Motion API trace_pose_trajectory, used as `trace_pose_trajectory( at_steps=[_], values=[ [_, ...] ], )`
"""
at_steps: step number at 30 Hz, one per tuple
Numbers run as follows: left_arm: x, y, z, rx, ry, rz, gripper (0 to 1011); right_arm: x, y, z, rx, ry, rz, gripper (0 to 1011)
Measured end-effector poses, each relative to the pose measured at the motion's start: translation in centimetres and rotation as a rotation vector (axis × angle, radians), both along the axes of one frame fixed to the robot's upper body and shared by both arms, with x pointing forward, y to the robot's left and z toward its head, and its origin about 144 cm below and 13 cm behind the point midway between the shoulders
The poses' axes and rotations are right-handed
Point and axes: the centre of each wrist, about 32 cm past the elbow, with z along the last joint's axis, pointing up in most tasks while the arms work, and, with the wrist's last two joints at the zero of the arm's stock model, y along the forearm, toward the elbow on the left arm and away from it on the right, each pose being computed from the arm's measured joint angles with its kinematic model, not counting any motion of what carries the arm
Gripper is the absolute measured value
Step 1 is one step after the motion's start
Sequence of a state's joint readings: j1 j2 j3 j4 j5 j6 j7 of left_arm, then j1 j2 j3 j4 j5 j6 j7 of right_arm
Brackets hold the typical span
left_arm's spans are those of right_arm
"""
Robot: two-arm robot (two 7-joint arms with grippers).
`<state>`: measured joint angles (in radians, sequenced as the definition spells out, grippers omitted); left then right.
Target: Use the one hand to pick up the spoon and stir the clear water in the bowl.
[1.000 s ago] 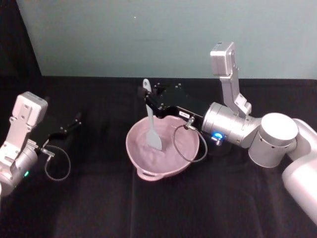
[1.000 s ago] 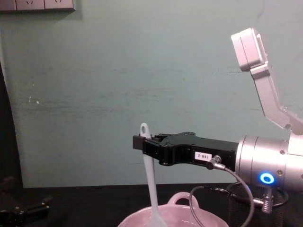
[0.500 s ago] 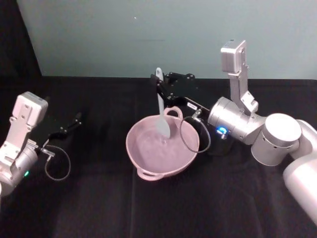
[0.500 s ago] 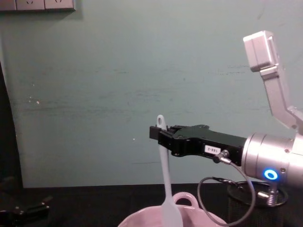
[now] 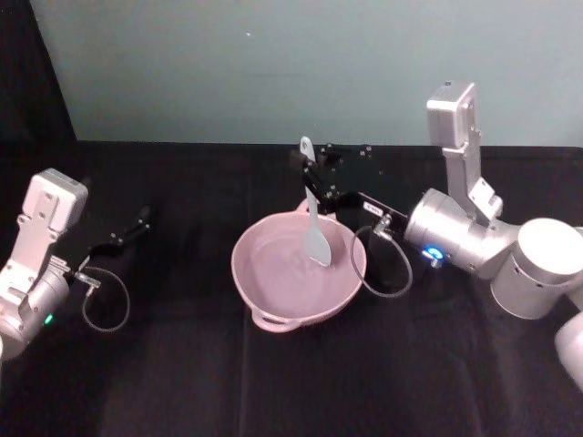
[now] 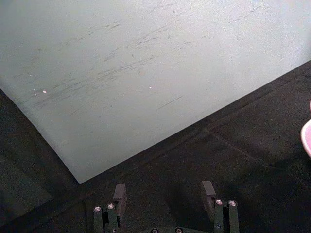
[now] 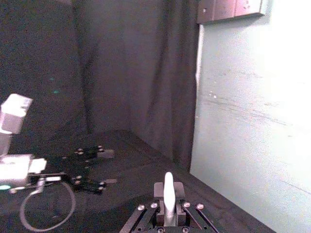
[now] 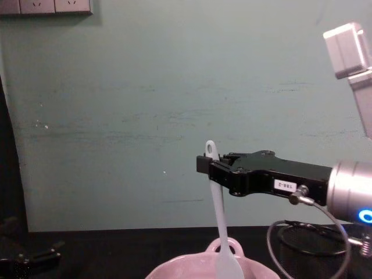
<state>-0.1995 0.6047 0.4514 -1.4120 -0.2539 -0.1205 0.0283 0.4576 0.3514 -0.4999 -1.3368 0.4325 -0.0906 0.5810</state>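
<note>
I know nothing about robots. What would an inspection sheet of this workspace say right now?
Surface: black cloth covers the table.
Job's things: pink bowl stands mid-table; white spoon hangs upright, its head down inside the bowl.
Clutter: black mesh cup behind the right arm.
Tools: right tool shut on the spoon's handle near its top; left tool open, parked low at the left.
Cables: right cable loop hangs beside the bowl's rim; left cable loop lies by the left wrist.
Surroundings: teal wall, wall sockets, dark curtain.
</note>
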Motion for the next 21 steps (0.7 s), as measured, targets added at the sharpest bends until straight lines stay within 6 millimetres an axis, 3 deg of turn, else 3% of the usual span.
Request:
trace_pose_trajectory(
  at_steps=[7, 21],
  values=[
    [0.0, 0.0, 0.0, 0.0, 0.0, 0.0, 1011, -1.2, -0.2, 0.2, 0.004, 0.006, 0.047, 134],
    [0.0, 0.0, 0.0, 0.0, 0.0, 0.0, 1011, -1.1, 2.5, -0.8, 0.034, 0.032, 0.122, 134]
  ],
)
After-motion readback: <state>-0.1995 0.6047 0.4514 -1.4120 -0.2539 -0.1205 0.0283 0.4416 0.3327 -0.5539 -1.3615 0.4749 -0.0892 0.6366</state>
